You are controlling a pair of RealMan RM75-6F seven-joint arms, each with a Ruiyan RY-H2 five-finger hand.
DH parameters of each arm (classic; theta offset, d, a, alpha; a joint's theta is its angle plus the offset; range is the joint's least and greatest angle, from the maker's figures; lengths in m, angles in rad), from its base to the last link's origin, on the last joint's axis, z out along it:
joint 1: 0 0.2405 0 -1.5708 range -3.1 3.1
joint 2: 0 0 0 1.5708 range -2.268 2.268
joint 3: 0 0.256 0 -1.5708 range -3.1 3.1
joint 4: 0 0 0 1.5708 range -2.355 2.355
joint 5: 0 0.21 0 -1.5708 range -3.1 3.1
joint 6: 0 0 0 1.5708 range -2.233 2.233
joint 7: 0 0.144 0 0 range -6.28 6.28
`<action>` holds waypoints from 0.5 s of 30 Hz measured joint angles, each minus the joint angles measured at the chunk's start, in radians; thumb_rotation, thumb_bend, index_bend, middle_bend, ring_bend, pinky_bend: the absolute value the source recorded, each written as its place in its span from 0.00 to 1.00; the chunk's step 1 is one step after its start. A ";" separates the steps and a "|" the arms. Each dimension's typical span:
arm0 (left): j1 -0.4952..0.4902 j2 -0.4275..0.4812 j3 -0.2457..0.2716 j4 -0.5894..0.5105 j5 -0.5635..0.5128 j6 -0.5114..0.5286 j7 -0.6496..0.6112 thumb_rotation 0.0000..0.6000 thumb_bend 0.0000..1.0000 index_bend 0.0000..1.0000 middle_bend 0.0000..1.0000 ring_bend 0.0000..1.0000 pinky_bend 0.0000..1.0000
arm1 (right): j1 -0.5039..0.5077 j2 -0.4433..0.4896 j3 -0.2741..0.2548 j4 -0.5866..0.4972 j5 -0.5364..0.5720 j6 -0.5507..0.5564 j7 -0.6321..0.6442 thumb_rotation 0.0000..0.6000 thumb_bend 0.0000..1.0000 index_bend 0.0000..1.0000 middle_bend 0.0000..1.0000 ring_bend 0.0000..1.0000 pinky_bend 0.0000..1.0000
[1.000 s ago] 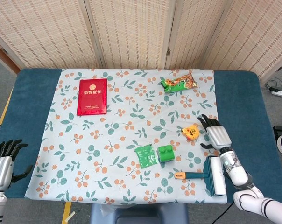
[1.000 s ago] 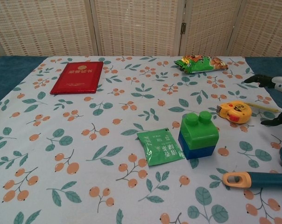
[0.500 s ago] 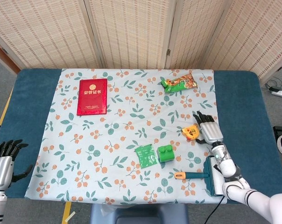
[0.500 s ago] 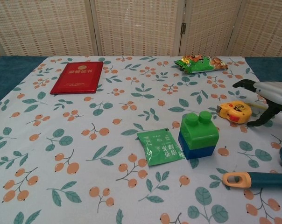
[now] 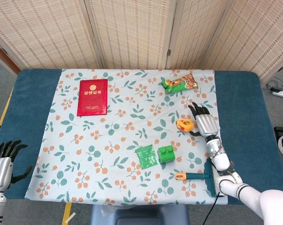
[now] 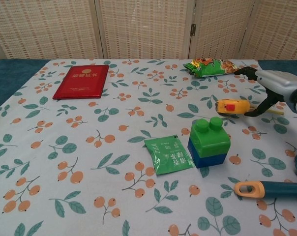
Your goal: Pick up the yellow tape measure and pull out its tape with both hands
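Note:
The yellow tape measure [image 5: 184, 124] [image 6: 232, 106] rests tilted on the flowered cloth, right of centre, with a red button on its side. My right hand [image 5: 204, 123] [image 6: 271, 87] is just to its right. The thumb [image 6: 260, 105] touches the case's right end, and the fingers [image 6: 243, 72] are spread above it, closed on nothing. A thin yellow strip of tape [image 6: 275, 112] shows by the thumb. My left hand [image 5: 3, 161] hangs off the near left corner of the table, far from the tape measure, with its fingers apart and nothing in it.
A green block on a blue base [image 5: 167, 154] [image 6: 209, 141] and a green sachet [image 5: 146, 156] [image 6: 169, 155] lie just in front of the tape measure. A teal lint roller [image 5: 203, 176] [image 6: 271, 188] lies near the right front. A snack packet [image 5: 179, 84] and a red booklet [image 5: 92, 96] lie further back.
My right hand has moved forward and to the left, up to the tape measure. The tape measure has shifted with it, away from me and leftward, and now sits tilted. The left hand has stayed still.

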 measured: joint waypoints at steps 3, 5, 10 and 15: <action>0.000 -0.002 0.002 0.003 -0.002 -0.005 0.000 1.00 0.34 0.28 0.17 0.10 0.00 | 0.019 -0.011 0.020 0.017 0.011 0.002 -0.007 1.00 0.22 0.00 0.01 0.13 0.09; 0.001 -0.003 0.002 0.004 -0.005 -0.006 -0.001 1.00 0.34 0.28 0.17 0.10 0.00 | 0.033 -0.020 0.037 0.035 0.027 -0.004 -0.017 1.00 0.22 0.00 0.01 0.13 0.09; 0.005 -0.004 0.004 0.008 -0.016 -0.012 -0.004 1.00 0.34 0.28 0.17 0.10 0.00 | 0.076 -0.042 0.077 0.089 0.069 -0.032 -0.048 1.00 0.22 0.00 0.03 0.15 0.10; 0.008 -0.004 0.006 0.009 -0.019 -0.015 -0.003 1.00 0.34 0.28 0.17 0.10 0.00 | 0.127 -0.072 0.117 0.157 0.116 -0.068 -0.097 1.00 0.22 0.00 0.05 0.17 0.10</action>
